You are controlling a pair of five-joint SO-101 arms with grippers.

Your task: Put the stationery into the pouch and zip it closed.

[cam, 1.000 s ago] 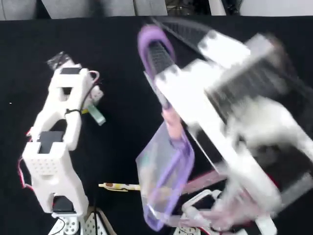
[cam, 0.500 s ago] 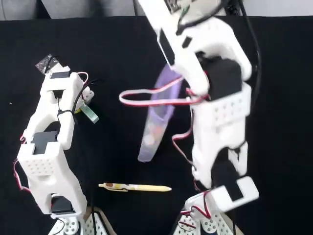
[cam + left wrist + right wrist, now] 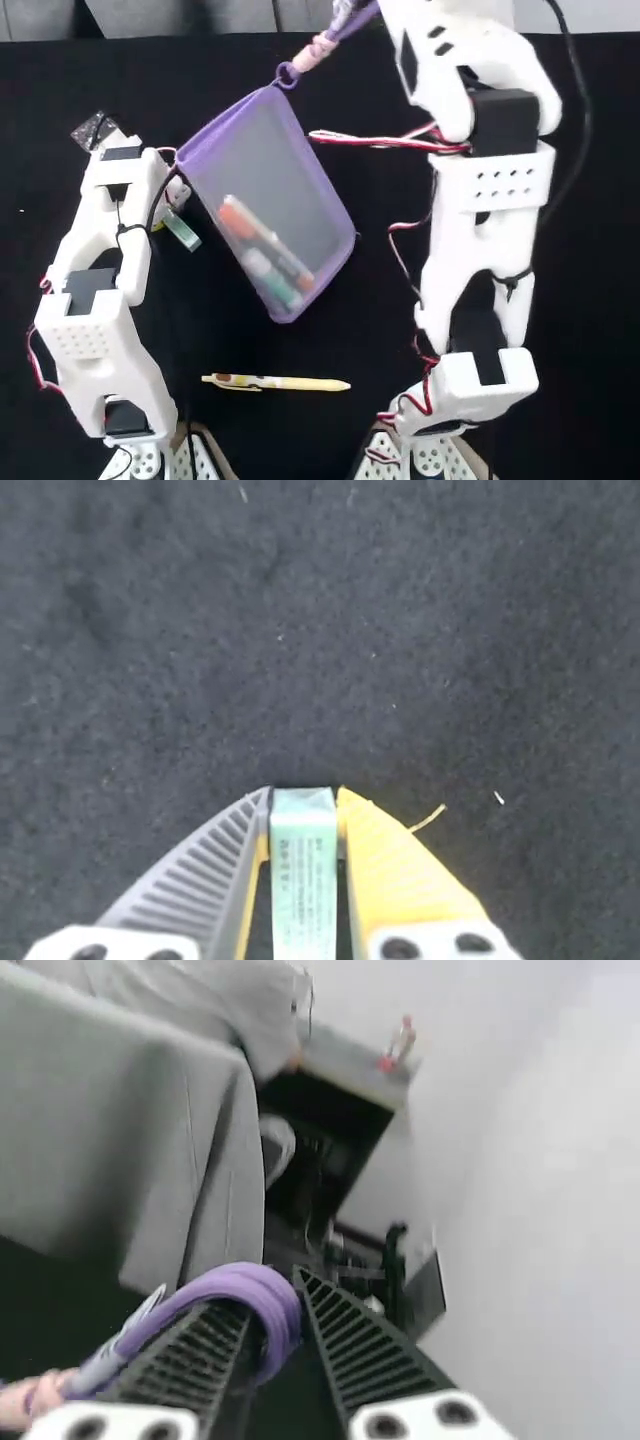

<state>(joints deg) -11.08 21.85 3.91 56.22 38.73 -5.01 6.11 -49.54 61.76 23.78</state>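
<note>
Above the black cloth table (image 3: pixel 590 300), my right gripper (image 3: pixel 285 1298) has its ribbed black jaws pressed together on the purple cord loop (image 3: pixel 250 1295). That grip is plain in the right wrist view, while the high view cuts it off at the far edge. The high view does show what the wrist cameras miss. The purple translucent mesh pouch (image 3: pixel 270 190) hangs tilted from that loop with its broad face to the camera. Several pens (image 3: pixel 265 250), one of them orange-capped, lie in its lower corner. I cannot tell whether the zip is open.

A slim yellow pen (image 3: pixel 275 382) lies flat on the cloth near the arm bases, apart from the pouch.

The left wrist view shows my left gripper (image 3: pixel 303 798), one jaw grey and ribbed, the other smooth and yellow. It is pinching a pale green rectangular stick (image 3: pixel 302 880) low over the fuzzy cloth.

Half a second ago the pouch hung edge-on as a narrow sliver near the table's middle. It has now swung up and toward the left arm, with its near corner just beside that arm's wrist. The right arm has stretched farther toward the back. The left arm and the yellow pen have not shifted.
</note>
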